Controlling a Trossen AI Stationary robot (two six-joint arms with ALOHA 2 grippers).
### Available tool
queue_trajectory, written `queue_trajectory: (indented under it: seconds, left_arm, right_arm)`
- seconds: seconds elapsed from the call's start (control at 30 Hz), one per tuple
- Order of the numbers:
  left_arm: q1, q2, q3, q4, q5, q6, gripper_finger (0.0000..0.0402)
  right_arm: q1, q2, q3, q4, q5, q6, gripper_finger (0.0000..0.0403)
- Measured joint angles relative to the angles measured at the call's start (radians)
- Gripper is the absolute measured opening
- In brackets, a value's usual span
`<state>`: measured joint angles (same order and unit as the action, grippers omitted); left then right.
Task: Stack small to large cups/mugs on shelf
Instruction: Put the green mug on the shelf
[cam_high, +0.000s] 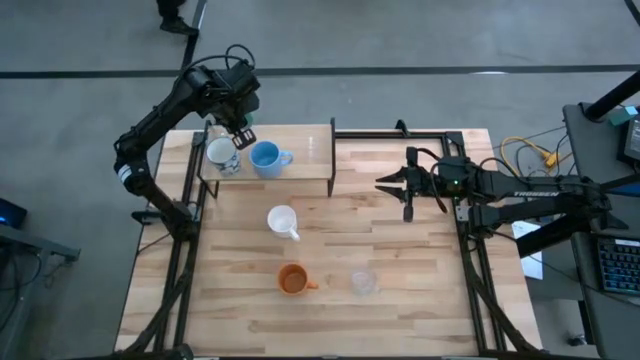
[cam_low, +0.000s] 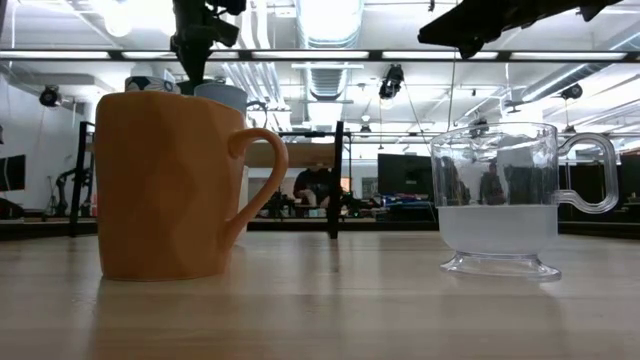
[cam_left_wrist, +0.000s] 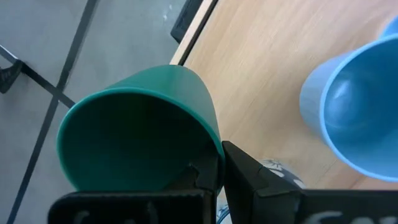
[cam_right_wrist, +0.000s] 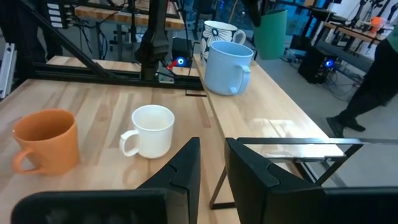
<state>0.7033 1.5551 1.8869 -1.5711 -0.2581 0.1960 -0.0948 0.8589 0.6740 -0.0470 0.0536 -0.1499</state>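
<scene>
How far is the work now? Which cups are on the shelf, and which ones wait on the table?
Done: the light blue cup and a patterned white mug stand on the shelf. In hand: the left gripper holds the green cup above the shelf's end. Left: the white cup, orange cup and clear cup on the table. The right gripper waits empty.

overhead camera looks straight down on the whole table. a low camera sits at tabletop level, close in front of the orange mug. wrist cameras look past each arm's fingers; both show the light blue mug.
</scene>
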Motion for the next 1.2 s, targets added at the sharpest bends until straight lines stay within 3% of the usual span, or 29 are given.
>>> queue_trajectory:
  seconds: [1.2]
  left_arm:
    - [0.002,-0.004,-0.063,0.000,0.083,-0.030,0.0000]
  right_arm:
    - [0.000,0.000,-0.001,-0.001,-0.002,0.012,0.0068]
